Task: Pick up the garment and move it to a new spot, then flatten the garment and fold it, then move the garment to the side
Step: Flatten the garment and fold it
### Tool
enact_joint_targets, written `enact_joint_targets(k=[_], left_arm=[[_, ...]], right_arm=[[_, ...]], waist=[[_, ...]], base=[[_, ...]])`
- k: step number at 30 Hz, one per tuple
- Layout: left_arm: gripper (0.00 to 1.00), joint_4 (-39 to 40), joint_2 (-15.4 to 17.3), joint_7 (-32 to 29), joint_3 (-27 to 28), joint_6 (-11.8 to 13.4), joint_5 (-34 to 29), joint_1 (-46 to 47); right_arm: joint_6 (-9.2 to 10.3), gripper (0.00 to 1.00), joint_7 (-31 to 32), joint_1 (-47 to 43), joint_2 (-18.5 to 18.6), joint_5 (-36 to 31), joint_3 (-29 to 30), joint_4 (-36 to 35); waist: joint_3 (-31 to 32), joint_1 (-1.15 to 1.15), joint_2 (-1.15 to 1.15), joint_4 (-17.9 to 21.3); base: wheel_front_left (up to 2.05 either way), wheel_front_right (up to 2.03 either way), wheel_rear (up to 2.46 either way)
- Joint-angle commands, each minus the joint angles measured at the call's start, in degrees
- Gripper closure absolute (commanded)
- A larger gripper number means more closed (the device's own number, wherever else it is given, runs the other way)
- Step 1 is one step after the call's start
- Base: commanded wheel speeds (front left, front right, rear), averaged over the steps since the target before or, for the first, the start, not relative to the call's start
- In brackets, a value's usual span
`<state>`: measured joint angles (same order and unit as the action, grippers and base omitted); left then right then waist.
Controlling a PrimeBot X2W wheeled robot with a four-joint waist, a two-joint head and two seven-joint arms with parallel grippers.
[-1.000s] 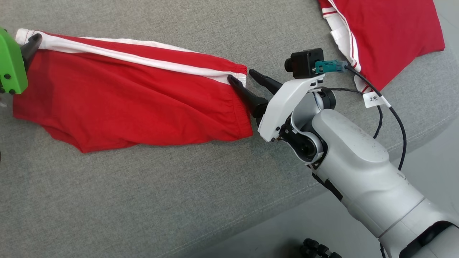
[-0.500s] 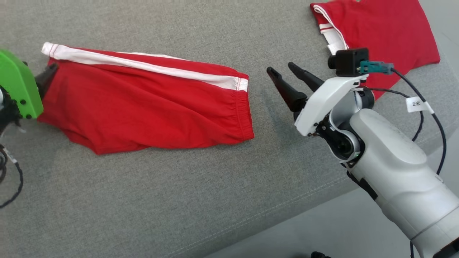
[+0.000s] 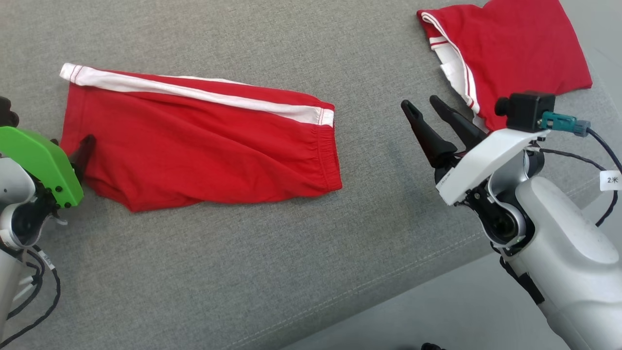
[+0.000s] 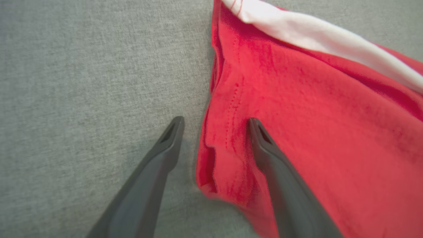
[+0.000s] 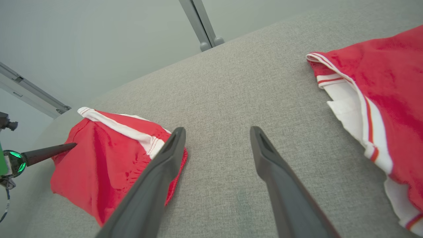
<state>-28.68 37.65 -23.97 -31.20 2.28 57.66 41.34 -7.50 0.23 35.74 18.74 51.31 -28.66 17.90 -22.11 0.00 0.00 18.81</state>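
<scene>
Left wrist view, garment edge between wide left jaws, right jaws wide, well apart.

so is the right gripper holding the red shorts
No, the right gripper stands open over bare grey cushion, apart from the red shorts.

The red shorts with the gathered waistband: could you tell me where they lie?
In the head view the shorts lie on the grey cushion, left of centre, the left claw at their left edge and the right claw apart to their right.
</scene>
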Motion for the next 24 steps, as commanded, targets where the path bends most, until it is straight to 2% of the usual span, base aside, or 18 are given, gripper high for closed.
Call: enact_joint_targets(k=[1, 6, 7, 8, 9, 14, 19, 24], left_arm=[[0.00, -1.19, -0.83, 0.84, 0.03, 0.44, -0.22, -1.21], [0.02, -4.67, -3.12, -0.39, -1.88, 0.36, 0.08, -2.66], [0.45, -5.09, -3.58, -0.37, -2.12, 0.21, 0.21, -2.90], [0.77, -5.40, -4.06, -0.36, -2.33, 0.00, 0.32, -3.19], [1.00, -5.65, -4.48, -0.36, -2.55, -0.23, 0.54, -3.54], [1.00, -6.14, -6.32, 3.02, -2.48, -0.94, 0.39, -4.78], [1.00, -5.44, -8.78, 9.06, -0.72, 0.75, 1.22, -7.29], [1.00, -3.68, -9.96, 12.31, 0.23, 2.22, 1.77, -10.07]], right_arm=[[0.03, 0.00, 0.49, -1.95, -0.09, -1.08, 1.25, -1.48], [0.02, 0.00, 2.73, -5.50, -0.85, -3.14, 4.53, -5.47], [0.02, 0.00, 3.22, -6.13, -1.02, -3.62, 5.08, -6.32], [0.02, 0.00, 3.66, -6.68, -1.21, -4.12, 5.66, -7.06], [0.02, 0.00, 4.10, -7.21, -1.42, -4.56, 6.28, -7.83], [0.02, 0.00, 6.07, -9.79, -2.79, -6.51, 8.97, -10.91], [0.02, 0.00, 7.63, -12.60, -3.82, -8.04, 11.10, -13.01], [0.02, 0.00, 8.70, -14.60, -4.33, -8.85, 12.71, -14.18]], waist=[[-0.15, 0.00, 0.00, 0.17], [0.45, 0.00, 0.00, -0.07], [0.70, 0.00, 0.00, -0.20], [0.96, 0.00, 0.00, -0.37], [1.21, 0.00, 0.00, -0.58], [2.66, 0.00, 0.00, -2.29], [4.26, 0.00, 0.00, -4.69], [5.37, 0.00, 0.00, -7.03]], base=[[0.00, 0.00, 0.00], [0.00, 0.00, 0.00], [0.00, 0.00, 0.00], [0.00, 0.00, 0.00], [0.00, 0.00, 0.00], [0.00, 0.00, 0.00], [0.00, 0.00, 0.00], [0.00, 0.00, 0.00]])
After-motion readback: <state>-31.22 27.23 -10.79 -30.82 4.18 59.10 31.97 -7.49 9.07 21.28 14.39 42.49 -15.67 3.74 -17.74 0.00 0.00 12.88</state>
